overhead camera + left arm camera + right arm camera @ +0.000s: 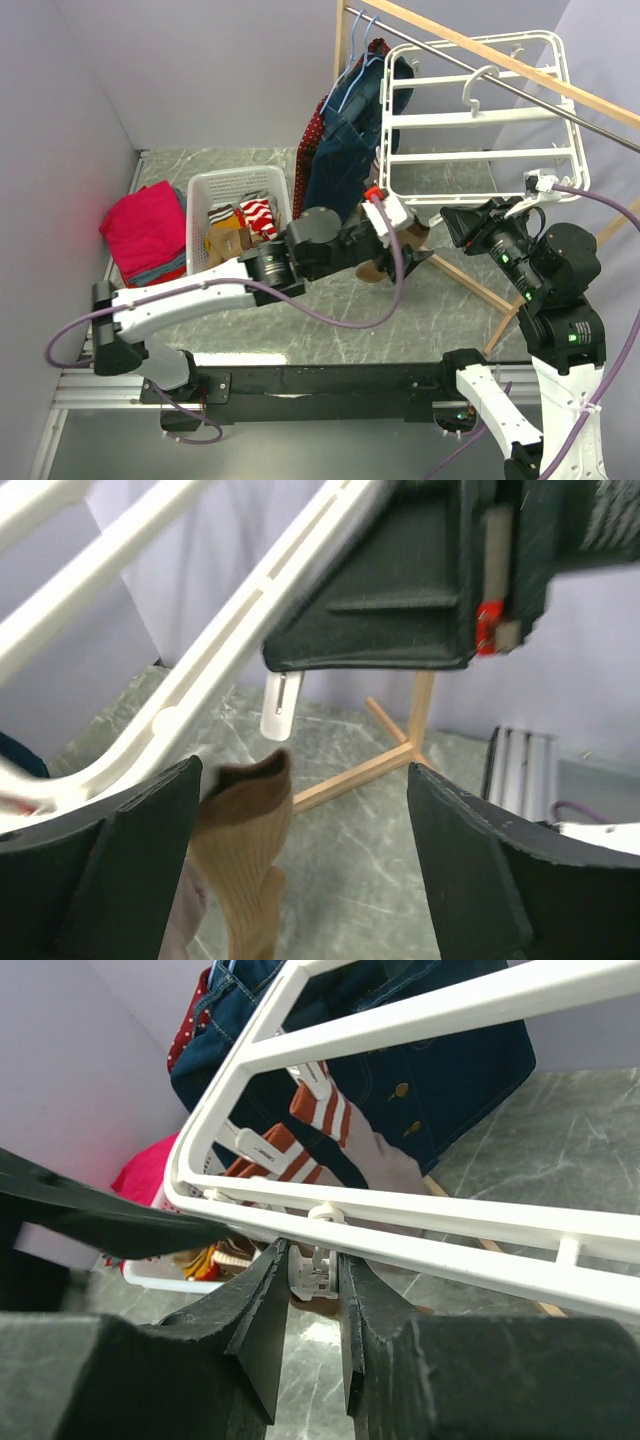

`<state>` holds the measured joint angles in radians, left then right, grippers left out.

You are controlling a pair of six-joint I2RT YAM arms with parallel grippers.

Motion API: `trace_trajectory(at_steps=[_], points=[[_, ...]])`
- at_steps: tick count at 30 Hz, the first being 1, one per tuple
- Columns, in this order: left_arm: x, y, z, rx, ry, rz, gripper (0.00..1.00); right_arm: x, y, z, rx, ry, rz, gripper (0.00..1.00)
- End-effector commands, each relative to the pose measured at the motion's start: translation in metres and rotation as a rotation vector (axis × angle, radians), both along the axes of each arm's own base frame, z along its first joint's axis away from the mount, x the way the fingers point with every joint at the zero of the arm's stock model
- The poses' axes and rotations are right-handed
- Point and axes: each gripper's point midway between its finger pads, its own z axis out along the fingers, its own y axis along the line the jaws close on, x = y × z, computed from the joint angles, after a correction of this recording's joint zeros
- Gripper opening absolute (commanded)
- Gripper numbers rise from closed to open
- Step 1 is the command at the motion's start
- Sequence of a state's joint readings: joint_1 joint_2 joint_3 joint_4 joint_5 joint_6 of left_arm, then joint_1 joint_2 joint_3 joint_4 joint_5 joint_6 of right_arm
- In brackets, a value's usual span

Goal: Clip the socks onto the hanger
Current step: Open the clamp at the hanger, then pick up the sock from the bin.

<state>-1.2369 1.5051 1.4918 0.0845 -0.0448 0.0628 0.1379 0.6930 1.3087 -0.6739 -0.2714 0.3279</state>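
Note:
The white hanger (470,118) hangs level from a metal rod; its bars cross the left wrist view (250,620) and the right wrist view (450,1225). My right gripper (447,222) (313,1260) is shut on a small white clip (318,1278) under the hanger's near rail. My left gripper (415,250) (305,780) is open wide just below that rail. A tan-brown ribbed sock (240,860) (375,268) hangs down beside its left finger (120,870), cuff up by the rail. What holds the sock is hidden. Another clip (280,705) dangles behind.
A white basket (230,185) at left centre holds more socks and a red-and-white striped piece (258,215). A folded pink cloth (145,230) lies left of it. A navy garment (345,140) hangs on the wooden rack, whose foot bar (470,280) lies on the table.

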Motion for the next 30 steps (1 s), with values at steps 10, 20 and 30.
trace_trajectory(at_steps=[10, 20, 30], points=[[0.041, 0.13, -0.024, 0.024, 0.31, 0.484, 0.96, 0.003, -0.003, -0.007, -0.046, -0.01, -0.01, 0.0], [0.134, 0.267, -0.117, 0.084, 0.551, 0.939, 0.97, 0.003, -0.007, -0.007, -0.063, -0.02, -0.027, 0.0], [0.174, 0.34, -0.232, 0.318, 0.744, 1.197, 0.88, 0.001, -0.008, -0.006, -0.061, -0.024, -0.029, 0.0]])
